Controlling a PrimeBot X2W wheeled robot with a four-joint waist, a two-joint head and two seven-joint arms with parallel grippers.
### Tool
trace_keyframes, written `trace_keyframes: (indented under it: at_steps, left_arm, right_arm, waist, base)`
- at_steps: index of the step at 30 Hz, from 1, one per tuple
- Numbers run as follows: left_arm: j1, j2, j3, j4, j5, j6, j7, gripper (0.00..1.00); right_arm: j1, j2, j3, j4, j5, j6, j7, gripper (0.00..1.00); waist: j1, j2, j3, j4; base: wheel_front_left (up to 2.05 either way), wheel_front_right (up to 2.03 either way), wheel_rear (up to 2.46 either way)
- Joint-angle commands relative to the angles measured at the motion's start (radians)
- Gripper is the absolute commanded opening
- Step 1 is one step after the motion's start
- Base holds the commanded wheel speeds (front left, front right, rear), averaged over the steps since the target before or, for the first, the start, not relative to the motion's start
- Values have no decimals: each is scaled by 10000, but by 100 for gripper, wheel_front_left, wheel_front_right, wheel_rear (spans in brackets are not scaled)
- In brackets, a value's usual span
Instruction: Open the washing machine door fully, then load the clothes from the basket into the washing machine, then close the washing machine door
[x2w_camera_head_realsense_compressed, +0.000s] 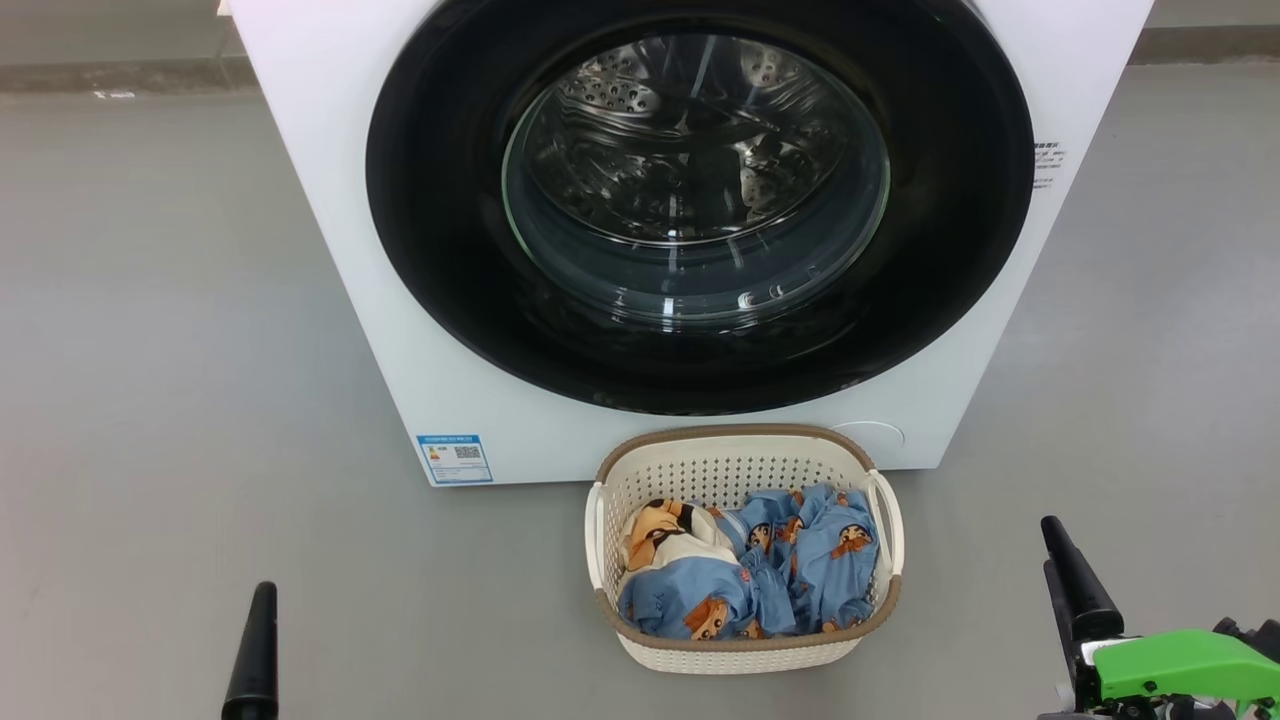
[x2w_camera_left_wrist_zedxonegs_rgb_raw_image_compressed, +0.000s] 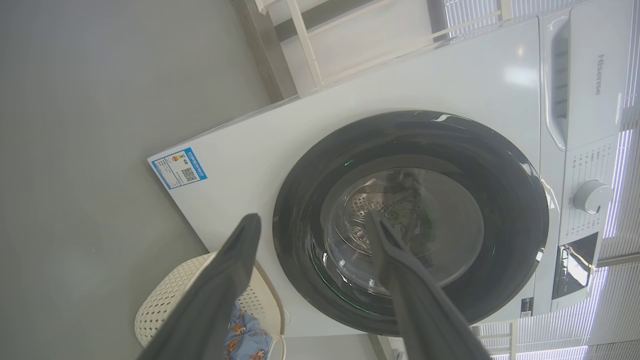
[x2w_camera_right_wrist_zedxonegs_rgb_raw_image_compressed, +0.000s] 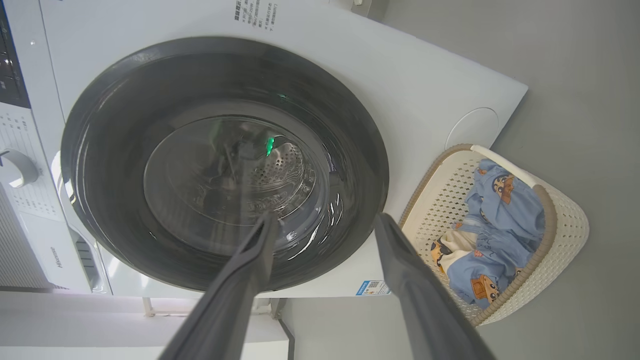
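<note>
The white washing machine stands straight ahead on the floor. Its washing machine door, a wide black rim around a glass bowl, sits flush against the front, shut. The steel drum shows through the glass. Directly before it sits the cream basket, holding the light blue clothes with orange figures and a cream patch. My left gripper is open and empty; one of its fingers rises left of the basket. My right gripper is open and empty too, right of the basket.
Grey floor spreads on both sides of the machine. A blue label marks its lower left corner. The control knob and panel lie above the door. A green part sits on my right wrist.
</note>
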Motion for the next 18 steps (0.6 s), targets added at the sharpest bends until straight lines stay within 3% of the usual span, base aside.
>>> trace_keyframes:
  at_steps: [1, 18]
  left_arm:
    - [-332, 264, 55, -362, 357, -2, -120, 100]
    - [-306, 484, -121, -627, 3168, -3, -620, 100]
  right_arm:
    - [-543, -217, 126, -314, -371, 32, -107, 100]
    - [-743, -541, 715, -361, -2985, 41, -607, 100]
  waist:
    - [0, 0, 0, 3]
    - [0, 0, 49, 32]
  base:
    - [0, 0, 0]
    - [0, 0, 0]
